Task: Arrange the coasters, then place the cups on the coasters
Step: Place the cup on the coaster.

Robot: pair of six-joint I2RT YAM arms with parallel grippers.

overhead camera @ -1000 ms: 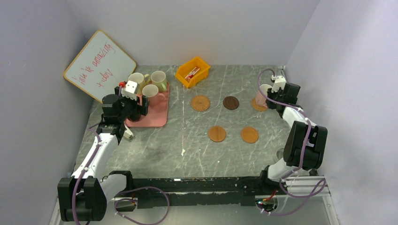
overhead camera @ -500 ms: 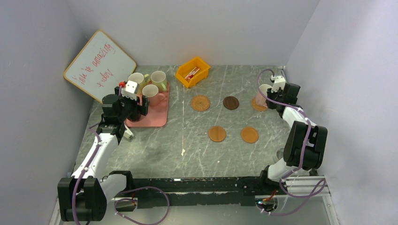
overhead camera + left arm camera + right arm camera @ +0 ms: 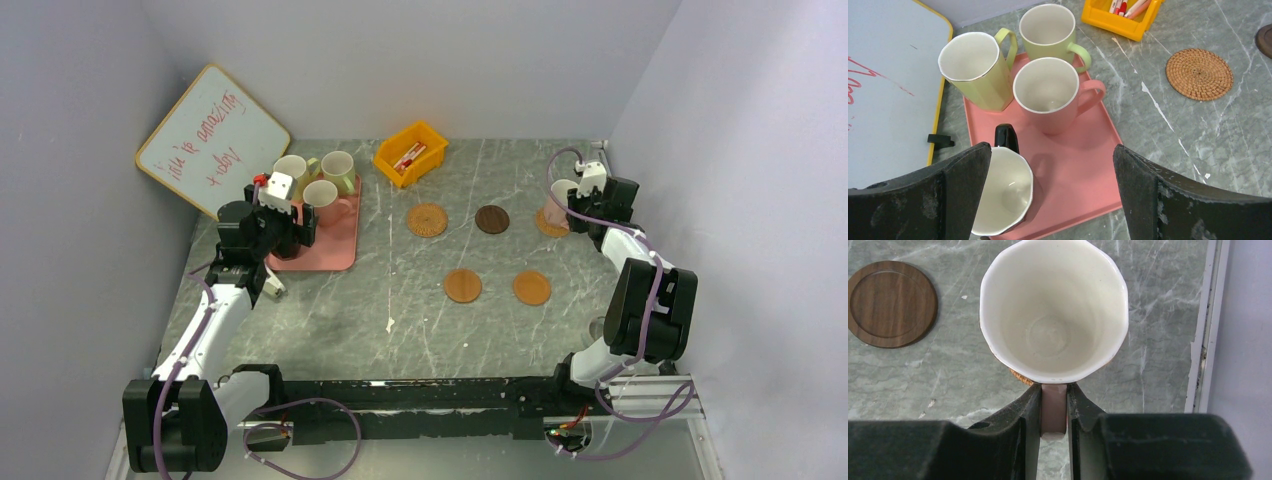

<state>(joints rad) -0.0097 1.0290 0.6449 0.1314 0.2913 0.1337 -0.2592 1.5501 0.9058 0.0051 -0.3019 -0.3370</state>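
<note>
A pale pink cup [image 3: 1054, 315] stands on an orange-brown coaster [image 3: 551, 226] at the far right. My right gripper [image 3: 1054, 400] is shut on its handle [image 3: 1054, 412], both fingers against it. Left of it lie a dark brown coaster [image 3: 492, 219] and a woven tan coaster [image 3: 427, 219]. Two more orange-brown coasters [image 3: 462, 285] [image 3: 531, 288] lie nearer. My left gripper [image 3: 1048, 200] hangs open over the pink tray [image 3: 1083, 170]. The tray holds two pale green cups [image 3: 970, 57] [image 3: 1047, 25], a pink cup [image 3: 1047, 85] and a black cup [image 3: 1003, 195] beside the left finger.
A yellow bin [image 3: 410, 153] with pens sits at the back centre. A whiteboard [image 3: 212, 138] leans on the left wall behind the tray. The right wall and the table's edge rail [image 3: 1205, 325] run close to the pink cup.
The right gripper's fingers have eased very slightly on the cup handle. Both arms and all the cups stay where they were.
</note>
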